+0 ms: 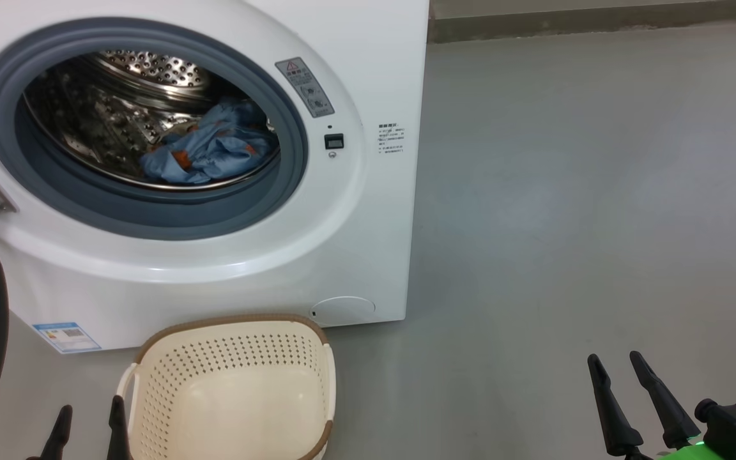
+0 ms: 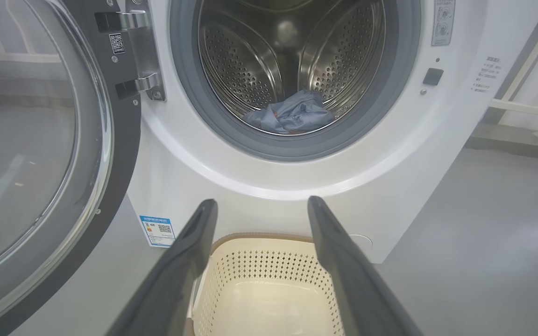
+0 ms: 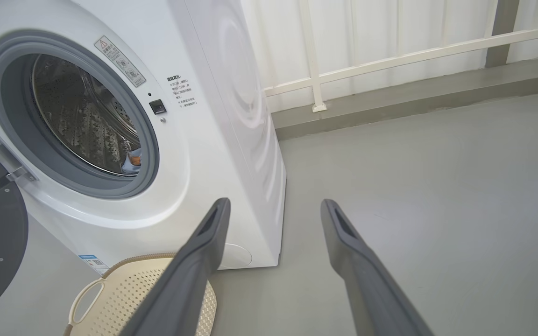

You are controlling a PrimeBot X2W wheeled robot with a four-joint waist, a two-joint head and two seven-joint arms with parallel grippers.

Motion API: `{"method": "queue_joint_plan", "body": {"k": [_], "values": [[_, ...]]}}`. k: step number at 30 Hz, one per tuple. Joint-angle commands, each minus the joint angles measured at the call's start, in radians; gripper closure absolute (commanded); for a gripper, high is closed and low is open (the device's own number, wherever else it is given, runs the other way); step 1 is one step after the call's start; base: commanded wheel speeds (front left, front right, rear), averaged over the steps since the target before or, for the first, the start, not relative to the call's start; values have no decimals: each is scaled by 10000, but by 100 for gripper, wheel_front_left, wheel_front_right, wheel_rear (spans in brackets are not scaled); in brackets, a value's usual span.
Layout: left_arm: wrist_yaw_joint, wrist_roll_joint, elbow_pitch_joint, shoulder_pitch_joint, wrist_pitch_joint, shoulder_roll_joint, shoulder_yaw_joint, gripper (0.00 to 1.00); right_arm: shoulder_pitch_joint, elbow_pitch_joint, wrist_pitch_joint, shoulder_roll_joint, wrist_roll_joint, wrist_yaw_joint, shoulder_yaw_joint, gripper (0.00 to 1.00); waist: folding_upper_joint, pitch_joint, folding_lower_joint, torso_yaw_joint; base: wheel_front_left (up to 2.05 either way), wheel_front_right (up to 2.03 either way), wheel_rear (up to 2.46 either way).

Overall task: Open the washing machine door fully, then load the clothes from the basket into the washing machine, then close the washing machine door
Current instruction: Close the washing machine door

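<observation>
Awaiting closure: round black-rimmed glass washing machine door hangs open. Light-blue printed clothes lie in steel drum of white washing machine; cream perforated basket sits empty on floor. Released, empty: left hand, right hand. Next, likely: swing door shut.

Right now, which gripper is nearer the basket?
The left gripper: it sits right beside the basket's left handle, while the right gripper hangs over open floor well off to the basket's right.

clothes in washing machine, basket before it, washing machine door left
</observation>
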Motion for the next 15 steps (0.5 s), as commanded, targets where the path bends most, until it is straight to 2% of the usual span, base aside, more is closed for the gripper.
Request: {"method": "queue_joint_plan", "body": {"k": [1,15], "values": [[-16,-107,-296,-220,-65,155,295,0,-31,-263,-49,-146,57,14,160,0,0,21,1,9,-54,54,0],[-16,-173,-415,-353,-65,206,190,0,-119,-271,-49,-149,45,14,88,0,0,175,1,152,-114,114,0]]}}
